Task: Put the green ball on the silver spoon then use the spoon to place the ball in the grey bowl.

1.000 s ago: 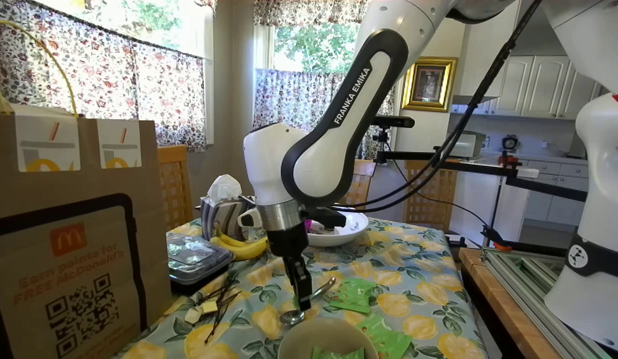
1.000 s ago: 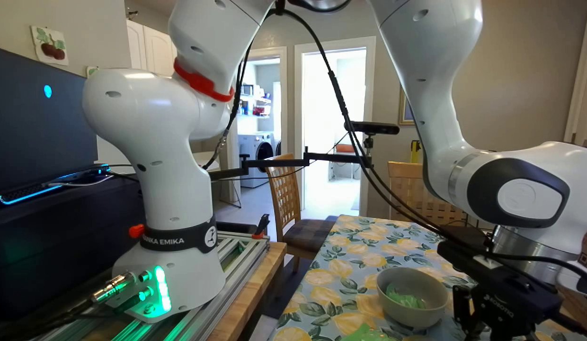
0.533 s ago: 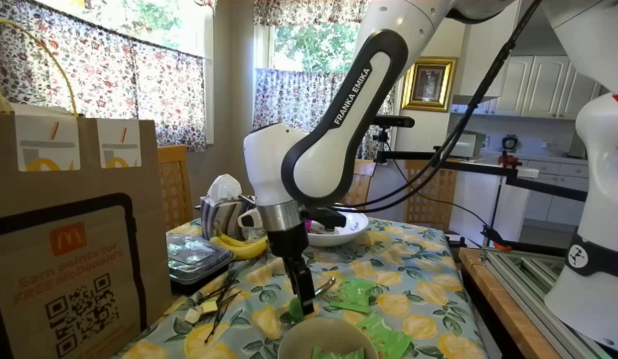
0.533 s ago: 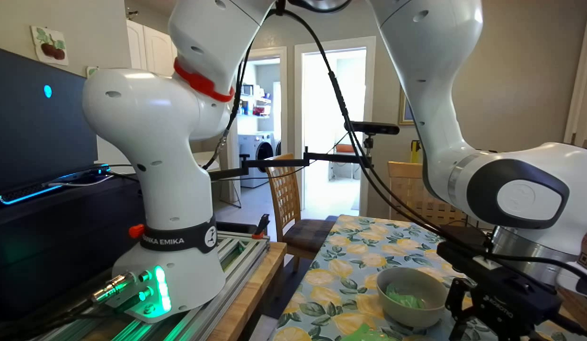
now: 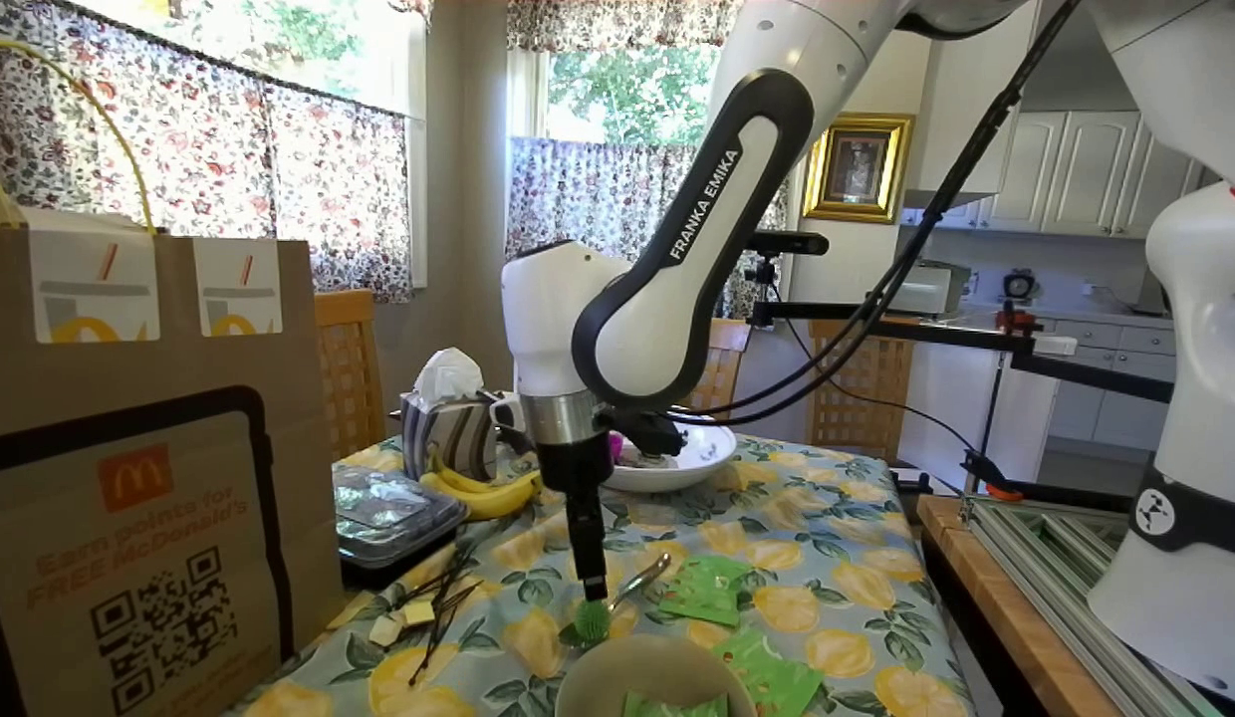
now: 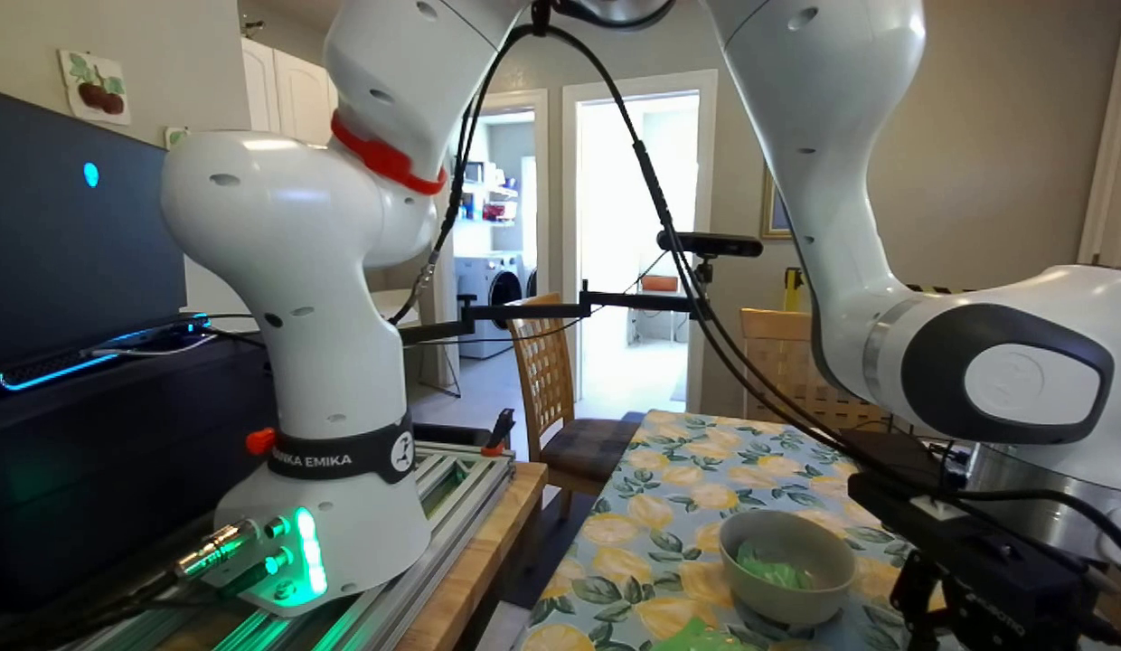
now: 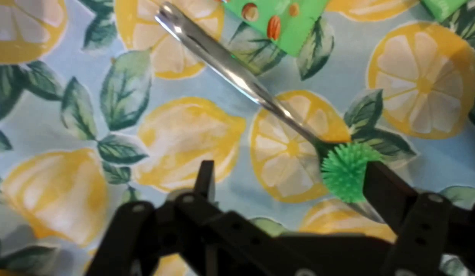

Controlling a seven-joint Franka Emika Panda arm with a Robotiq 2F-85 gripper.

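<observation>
The spiky green ball (image 7: 343, 172) rests in the head of the silver spoon (image 7: 241, 79), which lies on the lemon-patterned cloth. My gripper (image 7: 291, 168) is open wide, with nothing held between its fingers. In the wrist view its right finger overlaps the ball's edge; whether they touch, I cannot tell. An exterior view puts the gripper just above the ball (image 5: 592, 623), beside the spoon's handle (image 5: 647, 575). Close by stands the grey bowl (image 6: 786, 604) with green wrappers inside, seen in both exterior views. Much of the spoon's head is hidden under the ball.
Green packets (image 5: 707, 590) lie beside the spoon and the grey bowl. Farther back are a white bowl (image 5: 677, 480), bananas (image 5: 490, 498), a tissue box (image 5: 450, 433) and a clear-lidded box (image 5: 393, 513). A large paper bag (image 5: 159, 388) stands at the table's side.
The gripper has opened and let go of the green ball, which now sits in the spoon's head in plain view. The arm has shifted slightly, with the gripper still just above the ball.
</observation>
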